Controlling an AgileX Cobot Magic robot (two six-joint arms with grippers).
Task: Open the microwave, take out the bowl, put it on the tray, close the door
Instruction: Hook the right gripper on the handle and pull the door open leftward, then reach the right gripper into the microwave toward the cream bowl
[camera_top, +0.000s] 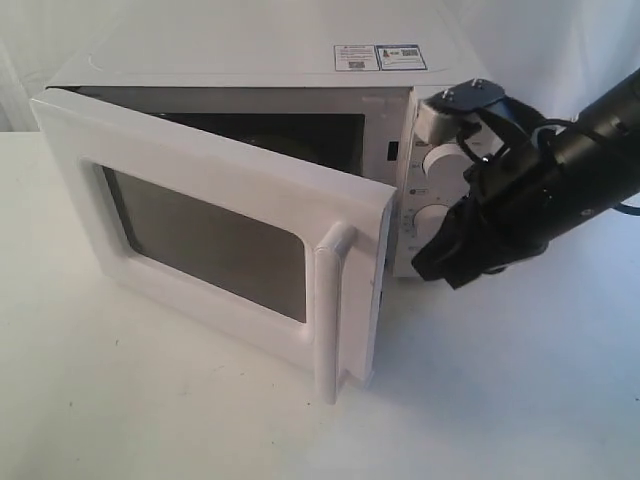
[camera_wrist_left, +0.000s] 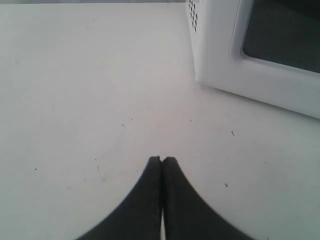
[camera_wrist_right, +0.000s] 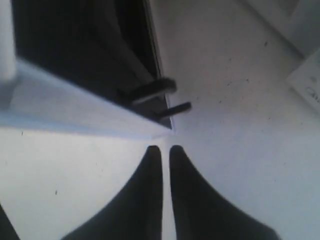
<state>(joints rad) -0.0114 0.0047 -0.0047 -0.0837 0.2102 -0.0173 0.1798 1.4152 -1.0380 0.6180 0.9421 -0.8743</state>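
Two pincers: left pincer (camera_wrist_left: 161, 159) and right pincer (camera_wrist_right: 165, 148), both mine, pinched closed, empty.
Door (camera_top: 215, 240): open, right pincer beside it.

I see a plain, matt white worktop (camera_top: 150, 400) spreading out on every side, filling most of my view. Close up, it is flecked with small dark specks (camera_wrist_left: 123, 125). Behind it stands a pale backdrop (camera_top: 540, 40), creased like cloth at the far left. The light is soft and even, a little cool. The shadows (camera_top: 470, 340) on the worktop are grey with blurred edges.
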